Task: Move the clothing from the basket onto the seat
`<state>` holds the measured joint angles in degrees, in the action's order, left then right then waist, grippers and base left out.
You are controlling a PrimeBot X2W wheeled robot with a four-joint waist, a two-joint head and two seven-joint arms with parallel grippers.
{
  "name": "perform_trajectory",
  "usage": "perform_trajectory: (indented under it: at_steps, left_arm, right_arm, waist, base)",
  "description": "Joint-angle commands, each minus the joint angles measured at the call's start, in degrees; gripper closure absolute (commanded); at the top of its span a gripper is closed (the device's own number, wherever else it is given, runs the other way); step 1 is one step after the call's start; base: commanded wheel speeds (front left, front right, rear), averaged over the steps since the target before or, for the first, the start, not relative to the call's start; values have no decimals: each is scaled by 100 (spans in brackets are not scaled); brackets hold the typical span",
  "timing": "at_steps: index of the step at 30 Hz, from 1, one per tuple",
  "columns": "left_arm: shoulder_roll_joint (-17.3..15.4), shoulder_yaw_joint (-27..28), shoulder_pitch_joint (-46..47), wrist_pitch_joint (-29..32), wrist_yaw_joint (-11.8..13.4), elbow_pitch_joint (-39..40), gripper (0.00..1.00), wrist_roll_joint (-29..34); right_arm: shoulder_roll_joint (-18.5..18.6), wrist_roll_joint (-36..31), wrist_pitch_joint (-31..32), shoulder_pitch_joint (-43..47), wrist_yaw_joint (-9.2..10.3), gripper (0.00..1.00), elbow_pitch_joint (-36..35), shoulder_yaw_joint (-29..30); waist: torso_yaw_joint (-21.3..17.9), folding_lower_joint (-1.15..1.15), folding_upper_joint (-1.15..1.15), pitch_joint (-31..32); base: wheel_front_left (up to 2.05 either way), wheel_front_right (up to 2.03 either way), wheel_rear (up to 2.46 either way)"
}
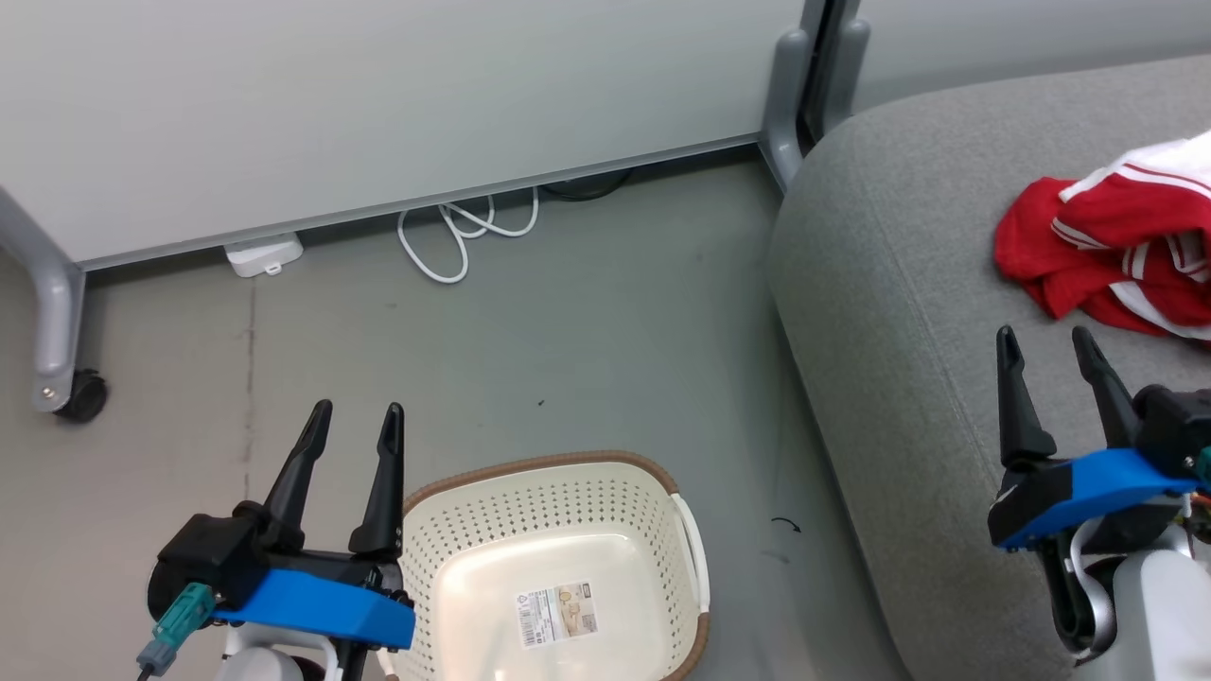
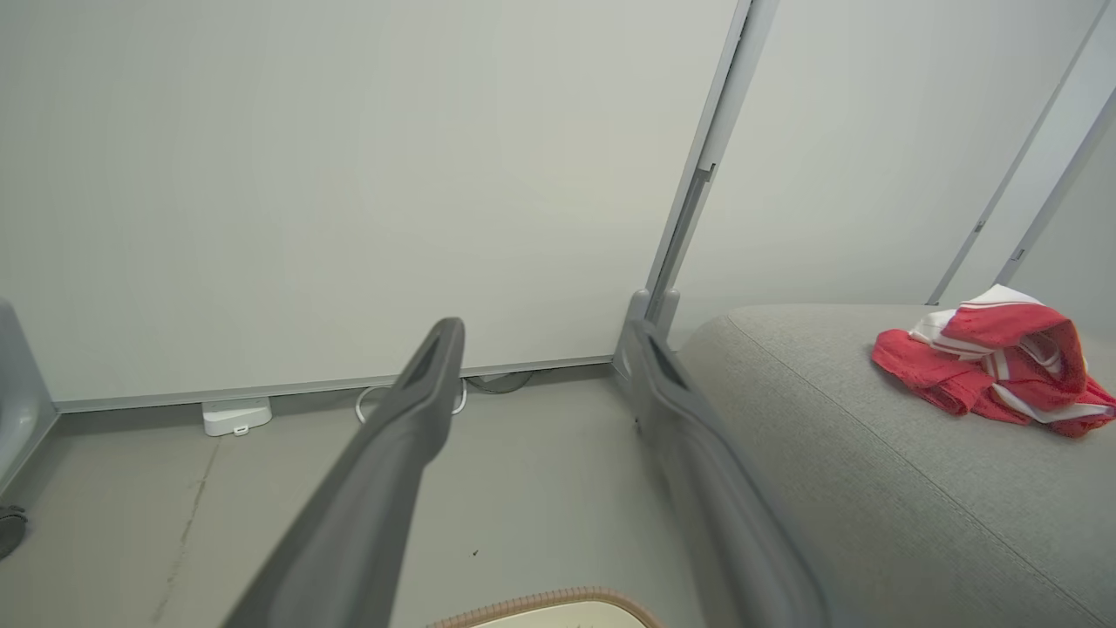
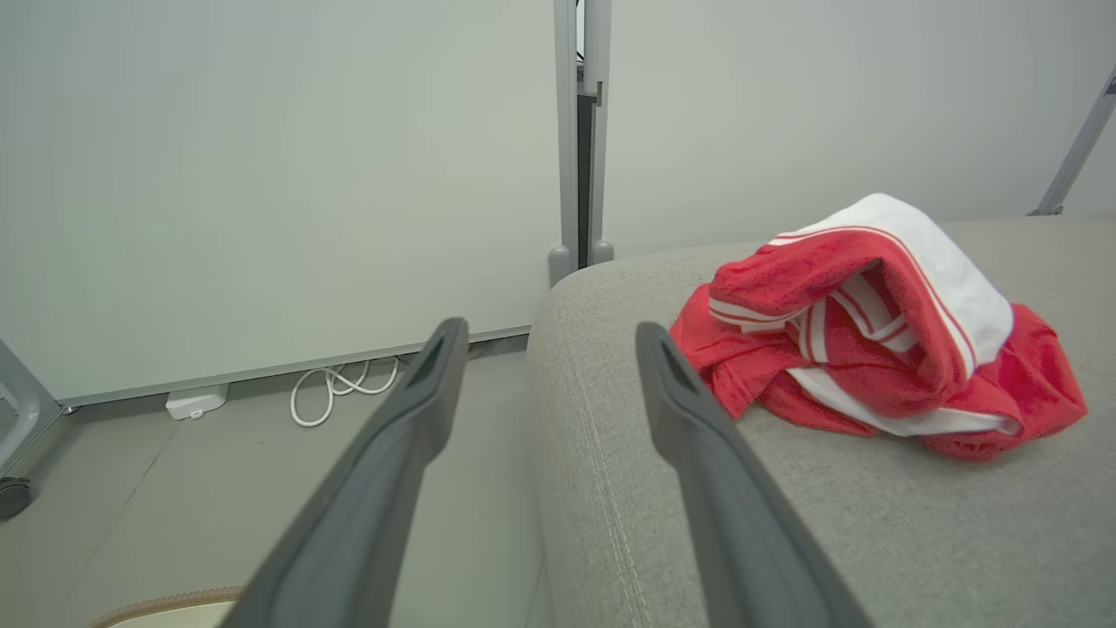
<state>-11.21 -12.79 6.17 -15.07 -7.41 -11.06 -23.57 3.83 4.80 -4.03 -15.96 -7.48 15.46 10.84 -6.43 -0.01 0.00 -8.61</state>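
Basket: seen empty on the floor.
Clothing: piled on seat, just ahead of right gripper; left gripper well apart.
Grippers: both spread wide, nothing held.

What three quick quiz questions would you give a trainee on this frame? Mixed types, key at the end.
1. Where does the clothing lie?
2. The basket holds: A) a red garment; B) just a label on its floor; C) a white cable.
3. True or false: the left tool and the right tool both stand open, holding nothing.
Key: 1) bunched on the seat; 2) B; 3) true.
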Motion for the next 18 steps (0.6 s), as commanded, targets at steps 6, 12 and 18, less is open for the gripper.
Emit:
perform_trajectory:
  at_steps: [6,12,18]
  left_arm:
    - [69,246,-110,-15,-9,-186,0,42]
    - [93,420,-204,-14,-10,-344,0,15]
    - [122,529,-277,-14,-9,-452,0,17]
  right_arm:
    - [-86,-23,137,553,-3,0,-470,-176]
    - [-96,132,160,877,-3,0,-627,-298]
    - [-95,254,170,1101,-3,0,-648,-420]
  waist:
    - [357,1,0,197]
    - [553,1,0,316]
    - [698,1,0,388]
  base:
    - [0,0,0]
    - [0,0,0]
    - [0,0,0]
